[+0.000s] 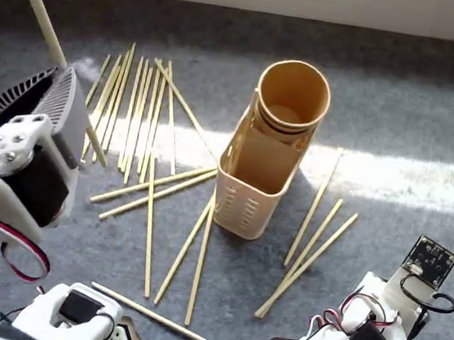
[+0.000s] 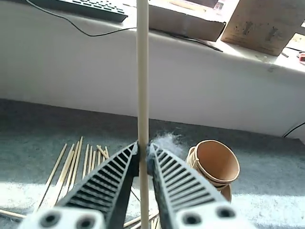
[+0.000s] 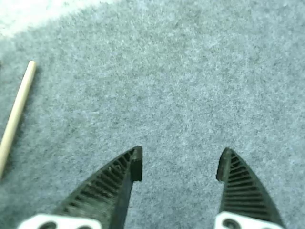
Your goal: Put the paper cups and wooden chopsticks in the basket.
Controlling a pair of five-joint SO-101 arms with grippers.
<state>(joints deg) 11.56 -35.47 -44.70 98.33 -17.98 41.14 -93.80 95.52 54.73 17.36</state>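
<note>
Left gripper (image 2: 144, 151) is pinching a smooth, round wooden chopstick (image 2: 142, 71) in its ribbed jaws; right gripper (image 3: 180, 166) is gaping above fuzzy grey carpet (image 3: 190, 71).

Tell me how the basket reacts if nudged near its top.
Likely tips rather than slides: the basket is tall and narrow on fuzzy grey carpet that probably grips its base. The stacked paper cups poke above its rim, so it may be top-heavy. It looks light.

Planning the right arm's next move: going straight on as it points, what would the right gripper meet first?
Probably bare grey carpet; the right gripper is open, and the nearest chopstick lies off to one side.
</note>
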